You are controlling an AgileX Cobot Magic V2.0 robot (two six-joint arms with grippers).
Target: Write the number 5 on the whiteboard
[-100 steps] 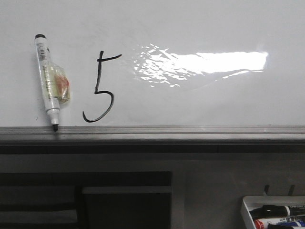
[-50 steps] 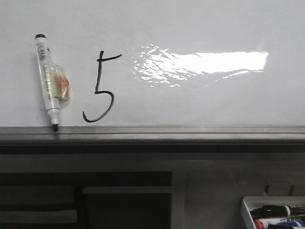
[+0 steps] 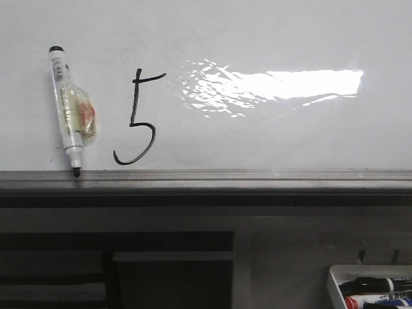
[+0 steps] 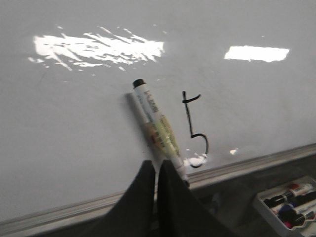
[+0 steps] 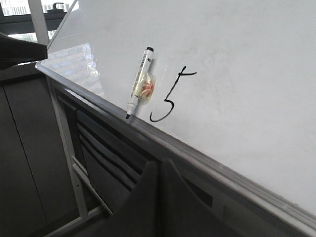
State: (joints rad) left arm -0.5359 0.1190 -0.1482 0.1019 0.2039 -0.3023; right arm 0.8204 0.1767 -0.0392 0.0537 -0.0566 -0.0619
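Observation:
A black hand-drawn number 5 [image 3: 135,119] stands on the whiteboard [image 3: 270,135], just above its grey ledge [image 3: 244,180]. A white marker [image 3: 67,106] with a yellowish wrap leans on the board left of the 5, tip down on the ledge. Both also show in the left wrist view, the marker [image 4: 155,121] and the 5 [image 4: 193,131], and in the right wrist view, the marker [image 5: 139,81] and the 5 [image 5: 170,96]. My left gripper [image 4: 156,167] is shut and empty, well away from the marker's tip. My right gripper [image 5: 159,167] is shut and empty, below the ledge. Neither gripper shows in the front view.
A small white tray [image 3: 335,283] with several markers hangs at the lower right below the board; it also shows in the left wrist view [image 4: 266,200]. Dark cabinet panels [image 3: 116,270] lie under the ledge. Bright glare [image 3: 277,87] covers the board's middle.
The front view has shifted a few pixels, so the marker and the 5 sit slightly further right. Nothing else differs.

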